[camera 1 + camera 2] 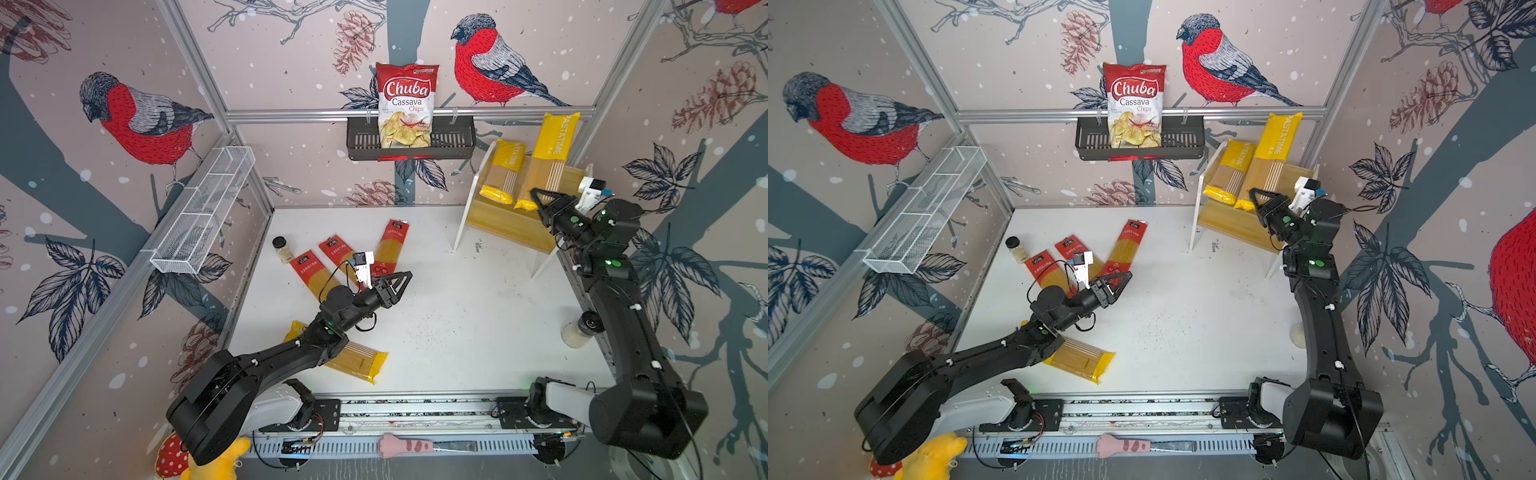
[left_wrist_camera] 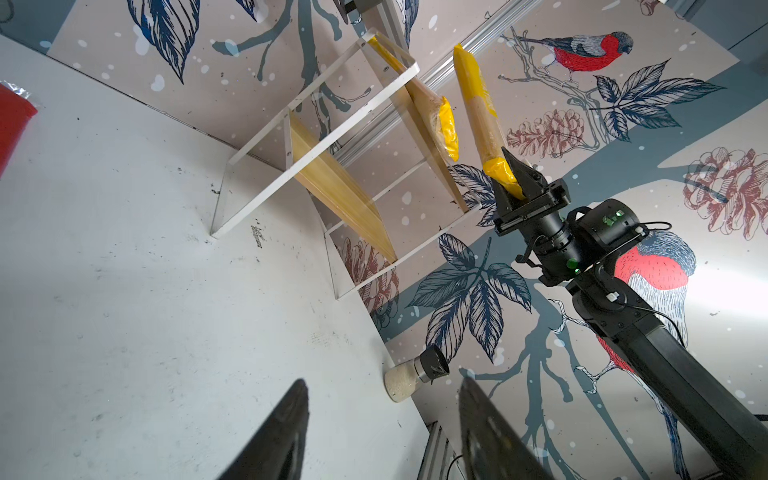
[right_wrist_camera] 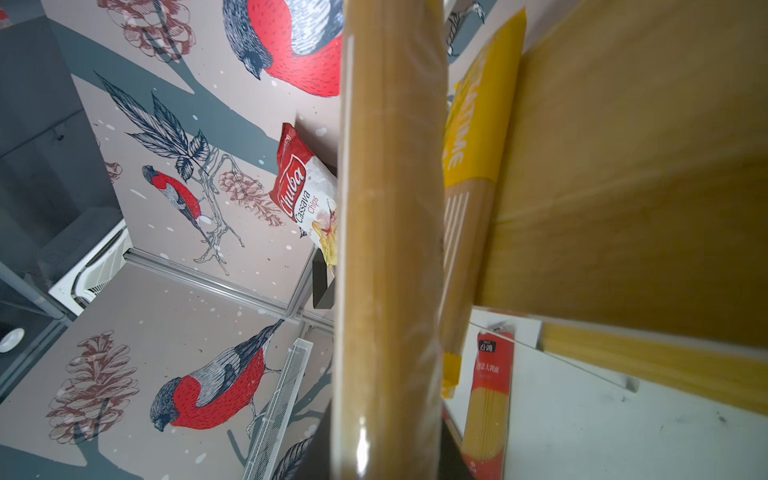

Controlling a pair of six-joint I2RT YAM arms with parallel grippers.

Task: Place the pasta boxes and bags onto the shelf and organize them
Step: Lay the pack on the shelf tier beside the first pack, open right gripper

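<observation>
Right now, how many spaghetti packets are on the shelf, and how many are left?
Done: one yellow packet leans on the shelf. In hand: the right fingers grip a second yellow packet beside the first. Left: three red packets and a last yellow packet on the table. The left fingers are open, empty.

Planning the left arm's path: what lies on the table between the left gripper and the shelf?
Nothing: the white table between the left gripper and the shelf is bare, as both top views and the left wrist view show.
</observation>
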